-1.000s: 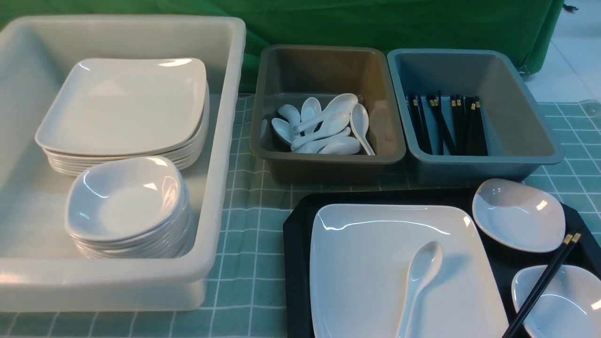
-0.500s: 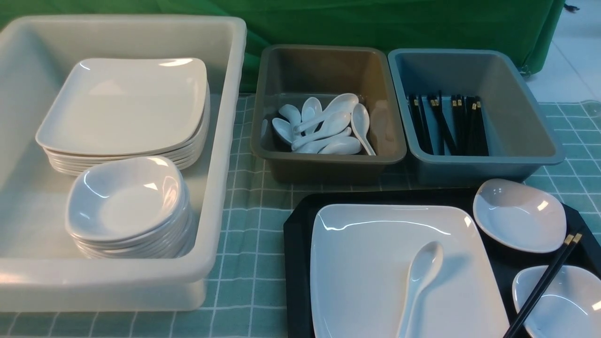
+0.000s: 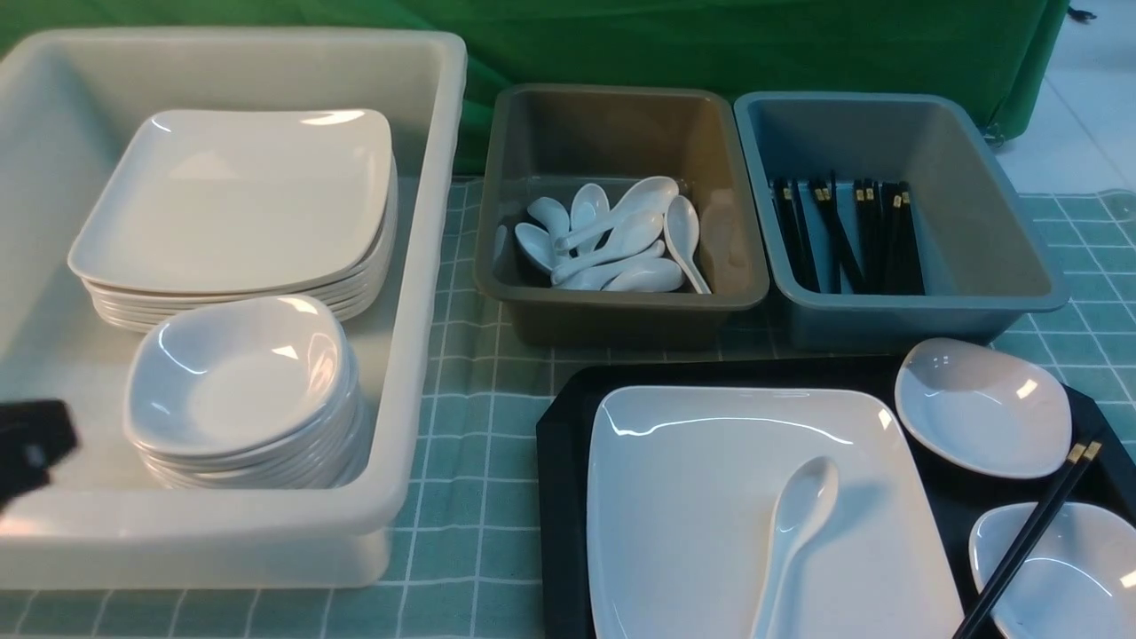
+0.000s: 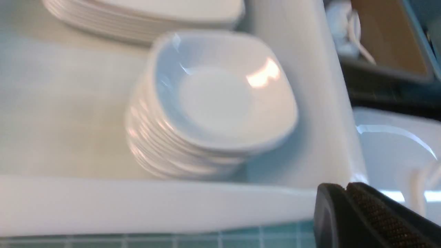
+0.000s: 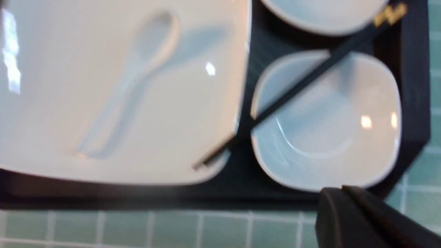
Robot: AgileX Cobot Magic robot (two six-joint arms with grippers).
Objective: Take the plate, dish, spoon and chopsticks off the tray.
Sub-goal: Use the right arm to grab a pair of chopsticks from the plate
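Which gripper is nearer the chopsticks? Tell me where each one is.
Right. The right gripper hangs beside the dish the chopsticks lie across; the left gripper is far off, at the white tub.

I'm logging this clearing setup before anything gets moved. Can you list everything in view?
tub: one, white, left on the tablecloth
plate stack: one, white, back of tub
dish stack: one, white, front of tub
grey-brown bin: one, middle back
spoon pile: several, white, in grey-brown bin
blue-grey bin: one, right of grey-brown bin
spare chopsticks: several, black, in blue-grey bin
tray: one, black, front right
plate: one, white, on tray
spoon: one, white, on plate
far dish: one, white, on tray
near dish: one, white, on tray
chopsticks: one pair, black, across near dish
tablecloth: one, green checked, under everything
left gripper: black, shut, by tub's front wall
right gripper: black, shut, near tray corner by near dish
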